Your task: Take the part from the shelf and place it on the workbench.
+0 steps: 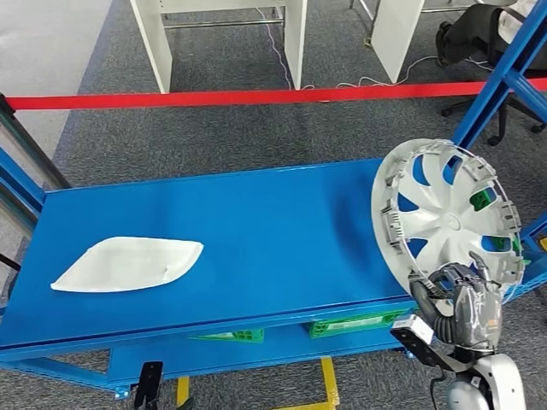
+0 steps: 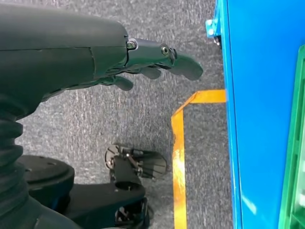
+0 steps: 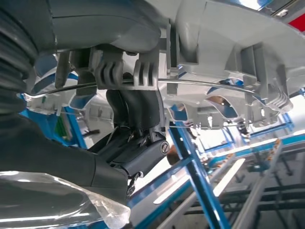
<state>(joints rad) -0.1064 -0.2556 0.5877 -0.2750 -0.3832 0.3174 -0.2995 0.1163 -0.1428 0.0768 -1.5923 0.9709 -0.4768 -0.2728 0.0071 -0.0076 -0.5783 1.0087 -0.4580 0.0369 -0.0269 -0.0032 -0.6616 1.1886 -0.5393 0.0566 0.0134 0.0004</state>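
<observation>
The blue workbench [image 1: 213, 231] stretches wide in front of the robot, with a white plastic panel [image 1: 129, 263] lying flat toward its left end and green crates [image 1: 351, 324] tucked on the level beneath. At the right end, the silver wheel cover [image 1: 445, 213] stands tilted up on edge above the bench's right edge, its clip-lined back facing the robot.

The main risk, as I judge it, is the cover slipping or swinging. It is broad and light, and it is held only at its lower rim, so it could pivot in the grasp and drop off the bench's end. Its upper rim also sits near the blue shelf post [image 1: 497, 81], and a careless sweep could knock against it.

The right hand [image 1: 471, 301] grips the cover's lower rim from below; in the right wrist view the fingers [image 3: 137, 107] wrap the rim beside the wire ring [image 3: 201, 83] and its clips.

The left hand [image 2: 118, 57] hangs beside the bench over the carpet, fingers extended and empty.
</observation>
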